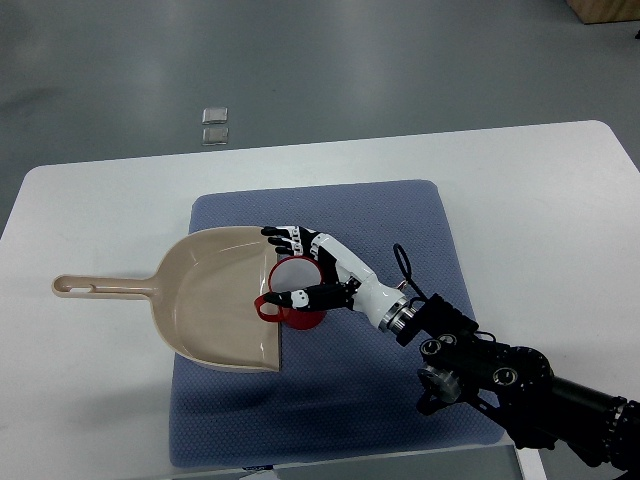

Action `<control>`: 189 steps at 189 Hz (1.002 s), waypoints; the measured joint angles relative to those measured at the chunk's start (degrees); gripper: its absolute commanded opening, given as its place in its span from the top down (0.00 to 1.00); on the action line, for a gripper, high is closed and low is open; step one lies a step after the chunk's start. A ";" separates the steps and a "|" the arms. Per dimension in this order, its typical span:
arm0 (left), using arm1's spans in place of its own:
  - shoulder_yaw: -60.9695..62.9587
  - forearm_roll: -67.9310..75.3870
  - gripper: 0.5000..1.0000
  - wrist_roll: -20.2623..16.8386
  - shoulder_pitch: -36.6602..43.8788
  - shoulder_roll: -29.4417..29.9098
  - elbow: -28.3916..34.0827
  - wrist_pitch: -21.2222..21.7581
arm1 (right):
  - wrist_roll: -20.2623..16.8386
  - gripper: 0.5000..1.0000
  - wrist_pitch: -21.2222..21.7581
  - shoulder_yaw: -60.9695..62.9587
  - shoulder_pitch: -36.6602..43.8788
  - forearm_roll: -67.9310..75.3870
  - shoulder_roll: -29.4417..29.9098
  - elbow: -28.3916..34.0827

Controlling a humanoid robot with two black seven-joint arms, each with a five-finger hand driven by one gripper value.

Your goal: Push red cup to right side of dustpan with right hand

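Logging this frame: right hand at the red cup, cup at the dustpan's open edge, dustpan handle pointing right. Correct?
Not quite. In the top view the dustpan has its handle pointing left, toward the table's left edge. The rest holds: the right hand is at the red cup, which sits at the dustpan's open edge.

No text, label, brand, number or sign can be read anywhere in the top view. The beige dustpan [215,300], the red cup [297,295], the blue mat [400,220] and the white tabletop [540,200] all show plain surfaces with no print. The right hand [305,270] and its dark arm carry no legible marking. Two small clear squares [214,124] on the floor at the far side are too small to show any writing.
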 measured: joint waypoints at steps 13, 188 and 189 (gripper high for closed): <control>0.00 0.00 0.00 0.00 0.00 0.00 0.00 0.00 | 0.00 0.15 -0.28 0.06 0.26 0.14 0.00 0.02; 0.00 0.00 0.00 0.00 0.00 0.00 0.00 0.00 | 0.00 0.15 -0.04 7.92 6.45 18.75 -5.40 -1.70; 0.00 0.00 0.00 0.00 0.00 0.00 0.00 0.00 | 0.00 0.15 -0.04 7.94 6.48 19.04 -5.45 -1.71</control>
